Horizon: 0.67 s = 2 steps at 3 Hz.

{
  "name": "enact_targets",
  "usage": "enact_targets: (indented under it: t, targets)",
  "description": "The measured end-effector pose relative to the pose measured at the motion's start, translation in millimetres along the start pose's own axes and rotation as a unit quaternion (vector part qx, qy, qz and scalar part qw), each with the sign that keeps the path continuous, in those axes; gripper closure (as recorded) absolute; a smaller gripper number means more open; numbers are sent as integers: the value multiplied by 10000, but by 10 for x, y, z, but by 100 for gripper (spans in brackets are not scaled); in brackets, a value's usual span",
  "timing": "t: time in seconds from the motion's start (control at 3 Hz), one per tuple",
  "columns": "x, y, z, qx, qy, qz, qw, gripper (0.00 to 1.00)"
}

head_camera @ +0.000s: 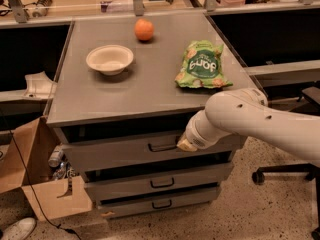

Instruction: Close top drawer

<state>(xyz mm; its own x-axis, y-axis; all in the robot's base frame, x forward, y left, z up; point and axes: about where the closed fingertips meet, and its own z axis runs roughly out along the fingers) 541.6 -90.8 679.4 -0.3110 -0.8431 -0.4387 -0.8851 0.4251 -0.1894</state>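
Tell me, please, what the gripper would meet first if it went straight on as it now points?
The gripper points at the top drawer, just right of its handle; it would likely meet that grey front first, and may already touch.

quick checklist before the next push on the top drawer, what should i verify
1. Is the top drawer shut? Not ok: it juts out, with a dark gap under the cabinet top.
2. Is the end effector at the drawer front? Ok: it is just right of the black handle.
3. Is the gap free of things sticking up? Cannot tell: too dark.
4. Are the bowl, orange and chip bag back from the front edge? Ok.
5. Is the cardboard box out of the drawer's path? Ok: it stands left of the cabinet.
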Motion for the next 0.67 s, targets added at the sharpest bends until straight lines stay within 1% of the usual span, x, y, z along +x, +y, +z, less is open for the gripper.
enact_targets:
  t: [0.33, 0.67]
  targets:
    - [58, 20, -89, -67, 59, 58, 9999, 100]
    - [293, 137, -438, -193, 311, 299, 9989, 100]
